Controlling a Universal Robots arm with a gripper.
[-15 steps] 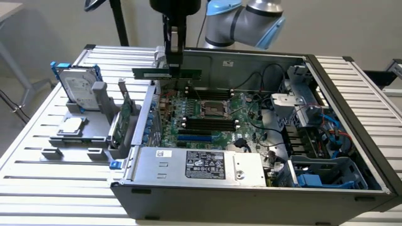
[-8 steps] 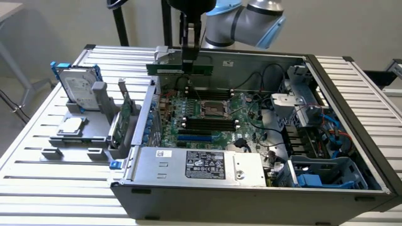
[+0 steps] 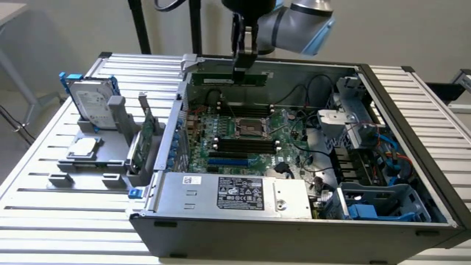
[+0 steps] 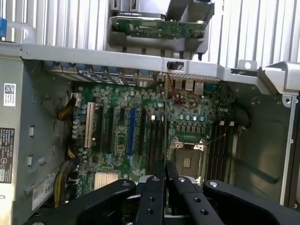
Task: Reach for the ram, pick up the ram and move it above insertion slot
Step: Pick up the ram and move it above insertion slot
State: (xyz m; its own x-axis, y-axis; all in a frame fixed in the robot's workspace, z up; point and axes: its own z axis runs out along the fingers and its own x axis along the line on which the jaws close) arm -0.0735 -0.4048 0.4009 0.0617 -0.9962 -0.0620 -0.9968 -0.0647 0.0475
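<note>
Black gripper (image 4: 164, 180) fingers are seen pressed together on the ram (image 3: 226, 78) (a thin green stick), which is held edge-on above the open computer case (image 3: 309, 221), over the motherboard (image 4: 140, 136).

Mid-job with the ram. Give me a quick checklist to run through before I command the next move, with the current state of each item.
1. Grip: the hand is shut on the long, thin green ram stick: ok.
2. Ram attitude: in the exterior view the stick lies level, not drooping at either end: ok.
3. Target free: the long black memory slots beside the square metal CPU socket look empty: ok.
4. Ram lined up over a slot: cannot tell. The exterior view has it near the far wall of the open grey computer case.
5. Loose black cables lie to the exterior view's right of those slots, not across them: ok.
</note>
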